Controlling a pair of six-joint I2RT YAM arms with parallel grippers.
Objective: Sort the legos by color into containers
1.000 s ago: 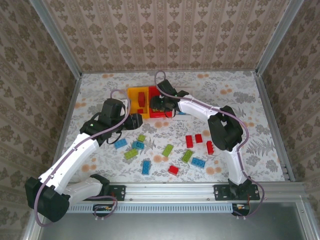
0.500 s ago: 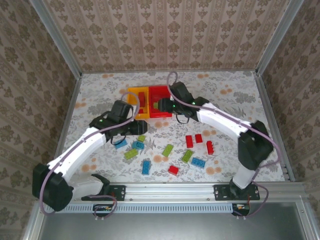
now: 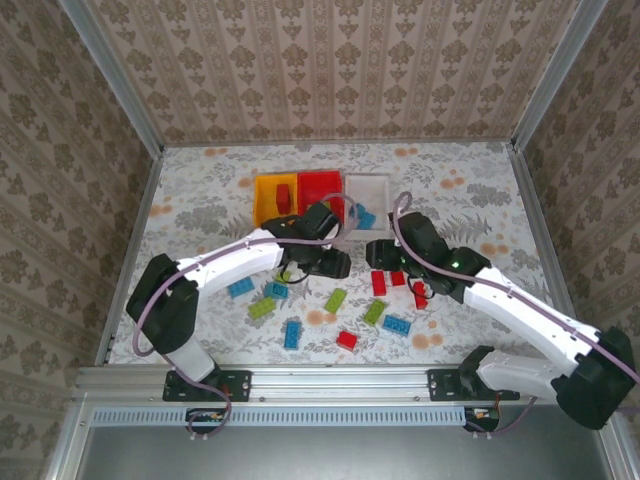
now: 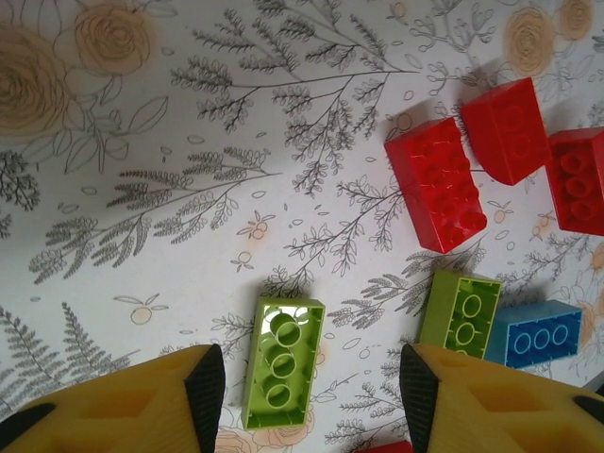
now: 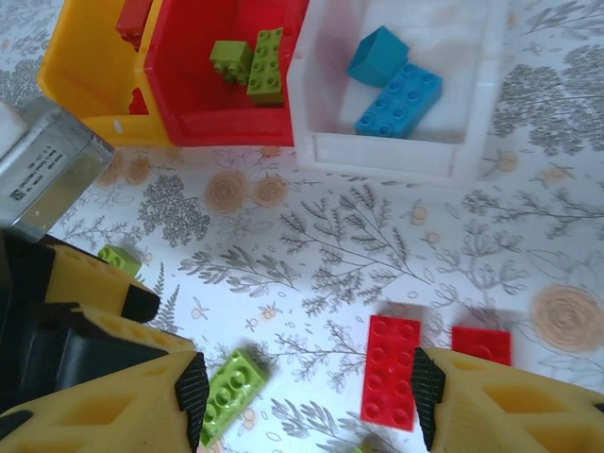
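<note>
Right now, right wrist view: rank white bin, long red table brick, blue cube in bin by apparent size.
1. white bin
2. long red brick
3. blue cube, though it lies farther from camera, so unsure.

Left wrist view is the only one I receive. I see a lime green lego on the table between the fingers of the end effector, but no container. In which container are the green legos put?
Observer: Two lime green legos lie in the red bin.
Operator: Thank you. And where are the blue ones collected?
Observer: Two light blue legos lie in the white bin.
Operator: Is the right arm carrying something now?
Observer: No, the right end effector is open and holds nothing.
</note>
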